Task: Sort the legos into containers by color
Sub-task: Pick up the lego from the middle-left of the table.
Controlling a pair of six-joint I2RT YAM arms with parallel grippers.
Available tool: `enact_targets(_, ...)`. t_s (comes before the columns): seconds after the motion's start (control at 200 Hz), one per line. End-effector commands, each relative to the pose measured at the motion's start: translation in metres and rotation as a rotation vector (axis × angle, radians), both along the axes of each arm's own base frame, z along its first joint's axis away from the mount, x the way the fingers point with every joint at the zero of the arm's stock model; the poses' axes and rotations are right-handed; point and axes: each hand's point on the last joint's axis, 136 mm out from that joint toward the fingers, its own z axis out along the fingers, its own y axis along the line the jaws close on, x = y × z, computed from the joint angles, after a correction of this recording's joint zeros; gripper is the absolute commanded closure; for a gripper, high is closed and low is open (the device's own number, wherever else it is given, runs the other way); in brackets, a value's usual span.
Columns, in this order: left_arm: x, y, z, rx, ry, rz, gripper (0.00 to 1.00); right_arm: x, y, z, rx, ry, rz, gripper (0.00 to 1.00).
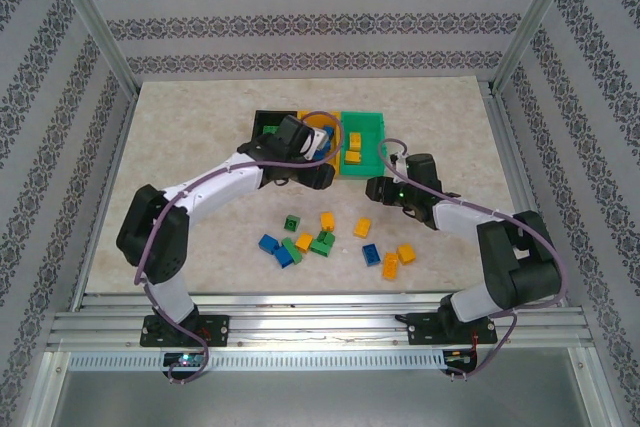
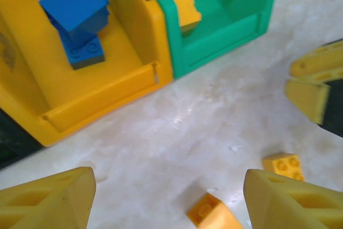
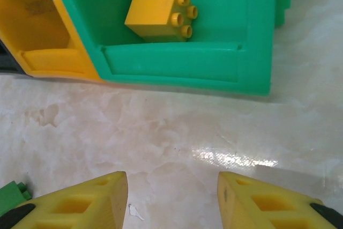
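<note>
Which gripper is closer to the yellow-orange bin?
Left. The left gripper hovers just before the near wall of the yellow-orange bin; the right gripper sits further right, facing the green bin.

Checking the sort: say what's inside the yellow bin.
At least two blue bricks, one atop another. Whatever lies under them is covered, and from above the left arm hides most of the bin.
</note>
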Motion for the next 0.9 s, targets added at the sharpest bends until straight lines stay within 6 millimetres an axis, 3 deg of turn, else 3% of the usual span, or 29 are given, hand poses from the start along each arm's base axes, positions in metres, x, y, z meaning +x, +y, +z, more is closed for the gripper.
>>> enact_targets(0.0,-0.009,-0.024,0.016,-0.144,0.008,-0.041,0.27,0.003,0.001,0.008,0.041,-0.022,-0.002,0.52)
enact_targets(0.385,-0.073,-0.053,-0.015,-0.101,0.106,-0.205,0.28,0.004,-0.004,0.009,0.031,-0.030,-0.018,0.52)
enact_targets(0.899,-0.159,-0.101,-0.073,0.274,0.079,-0.579,0.28,0.007,-0.019,0.009,0.047,-0.030,-0.061,0.52)
